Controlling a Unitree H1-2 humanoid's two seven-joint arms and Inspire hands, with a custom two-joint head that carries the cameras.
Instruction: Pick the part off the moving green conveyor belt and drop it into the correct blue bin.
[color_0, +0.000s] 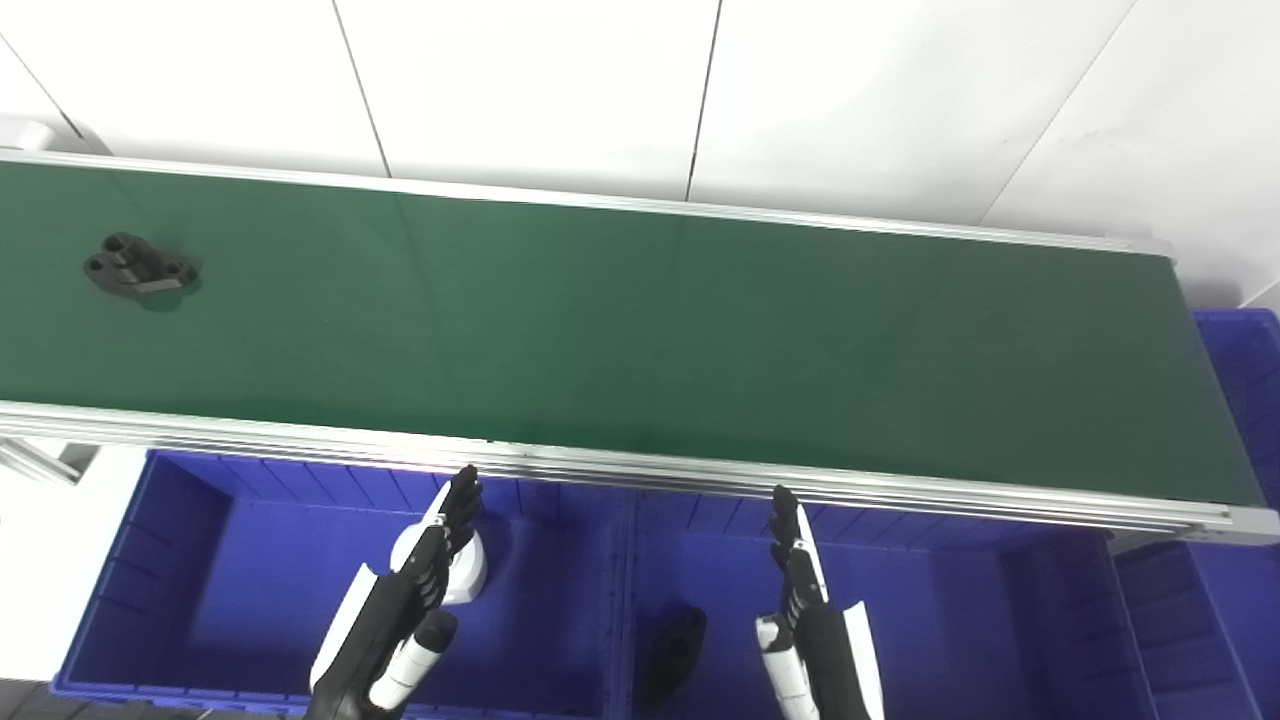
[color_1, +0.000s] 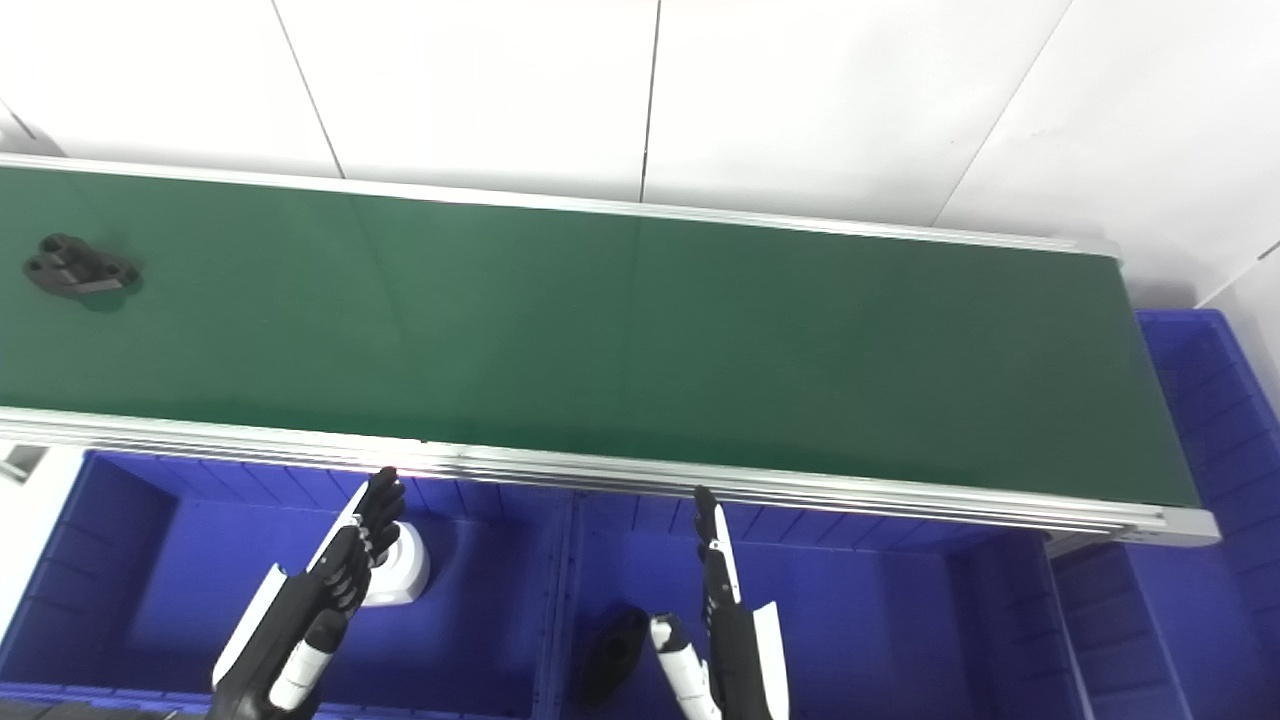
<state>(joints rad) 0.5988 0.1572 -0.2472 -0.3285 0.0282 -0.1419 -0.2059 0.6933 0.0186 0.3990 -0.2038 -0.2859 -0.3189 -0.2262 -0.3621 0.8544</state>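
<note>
The black part (color_0: 139, 271) rides near the conveyor belt's (color_0: 640, 330) left end; both the left hand (color_0: 415, 590) and right hand (color_0: 800, 590) wait over the blue bins (color_0: 180, 560), fingers apart and empty; next comes a timed reach.

We're seeing the part (color_0: 138, 270) sitting far left on the conveyor belt (color_0: 640, 340), bins (color_0: 250, 580) lying below its near edge.

You are at an industrial sorting station, probably in a factory or test lab. A green conveyor belt (color_0: 640, 330) runs in an aluminium frame (color_0: 640, 470) along a white panelled wall (color_0: 560, 90). Blue plastic bins (color_0: 250, 580) stand below its near edge, one holding a black part (color_0: 675, 645).
</note>
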